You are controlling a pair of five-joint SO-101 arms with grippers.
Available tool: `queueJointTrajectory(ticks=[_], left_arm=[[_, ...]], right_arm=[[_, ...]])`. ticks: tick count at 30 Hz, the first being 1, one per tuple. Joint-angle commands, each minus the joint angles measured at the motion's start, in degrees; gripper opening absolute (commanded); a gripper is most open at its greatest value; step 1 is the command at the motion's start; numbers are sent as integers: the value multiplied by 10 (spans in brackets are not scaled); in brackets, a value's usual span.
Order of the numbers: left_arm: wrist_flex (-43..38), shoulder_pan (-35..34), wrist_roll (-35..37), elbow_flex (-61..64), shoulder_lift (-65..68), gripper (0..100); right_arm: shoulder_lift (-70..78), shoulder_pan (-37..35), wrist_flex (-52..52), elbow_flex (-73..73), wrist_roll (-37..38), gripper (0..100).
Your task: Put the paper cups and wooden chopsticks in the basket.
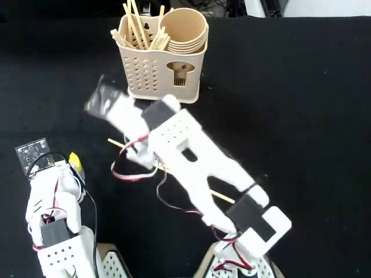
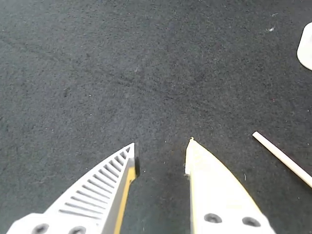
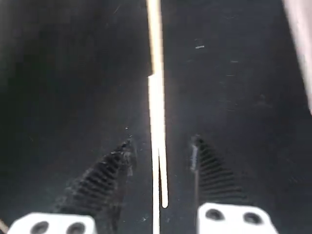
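Black cloth surface [image 1: 301, 116] seen from above, with a perforated basket [image 1: 145, 75] at the far side that holds stacked paper cups [image 1: 185, 29] and several chopsticks [image 1: 139, 26]. Two loose chopsticks lie flat on the cloth nearer the arms. Your right tool [image 3: 161, 146] hangs over them, jaws wide apart, the sticks running lengthwise between them and neither tip visibly touching them. To grip well, you should probably lower until the tips reach the cloth, keep the sticks centred, then close firmly, since a thin stick may roll or slip. Your left tool [image 2: 161, 144] sits above bare cloth, jaws a little apart and holding nothing, with a stick end nearby
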Motion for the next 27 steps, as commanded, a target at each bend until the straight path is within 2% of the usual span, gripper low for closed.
queueJointTrajectory(ticks=[1,8,14,19,23,27], left_arm=[[3,6,-4,7,-5,184],[3,6,-4,7,-5,184],[3,6,-4,7,-5,184],[3,6,-4,7,-5,184],[3,6,-4,7,-5,184],[3,6,-4,7,-5,184]], right_arm=[[-3,-5,-115,89,41,130],[1,-6,-179,144,41,131],[84,-5,-219,135,40,131],[131,-5,-197,85,38,124],[134,-5,-193,76,41,8],[131,3,-193,76,41,11]])
